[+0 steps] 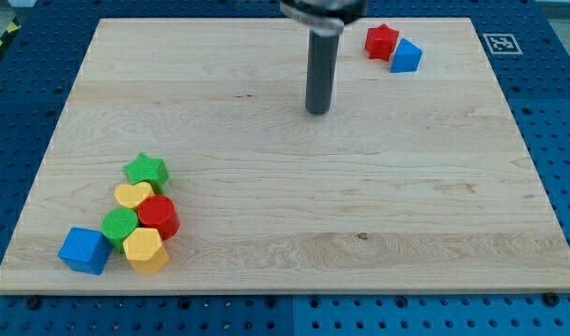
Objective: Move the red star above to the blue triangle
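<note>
The red star [381, 41] lies near the view's top right of the wooden board, touching the upper left side of the blue triangle [406, 56]. My tip [317, 111] is on the board to the left of and below both blocks, well apart from them. The dark rod rises straight up from it to the view's top edge.
A cluster sits at the view's bottom left: a green star [146, 171], a yellow heart [132, 196], a red cylinder [158, 217], a green block [120, 226], a yellow hexagon [145, 249] and a blue cube [84, 249]. A marker tag [498, 42] is at the top right corner.
</note>
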Controlling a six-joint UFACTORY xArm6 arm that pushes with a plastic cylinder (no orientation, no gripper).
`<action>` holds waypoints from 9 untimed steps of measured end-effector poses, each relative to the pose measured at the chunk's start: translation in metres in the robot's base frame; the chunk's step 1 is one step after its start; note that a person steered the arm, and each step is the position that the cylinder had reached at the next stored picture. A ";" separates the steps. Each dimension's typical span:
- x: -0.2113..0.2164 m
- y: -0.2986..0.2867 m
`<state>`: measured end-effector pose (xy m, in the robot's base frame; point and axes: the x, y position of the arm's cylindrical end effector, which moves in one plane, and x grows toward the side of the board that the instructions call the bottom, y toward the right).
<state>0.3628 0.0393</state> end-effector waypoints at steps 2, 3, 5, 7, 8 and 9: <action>-0.086 0.027; -0.102 0.027; -0.103 0.072; -0.081 0.080; -0.096 0.082; -0.114 0.092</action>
<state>0.2491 0.1314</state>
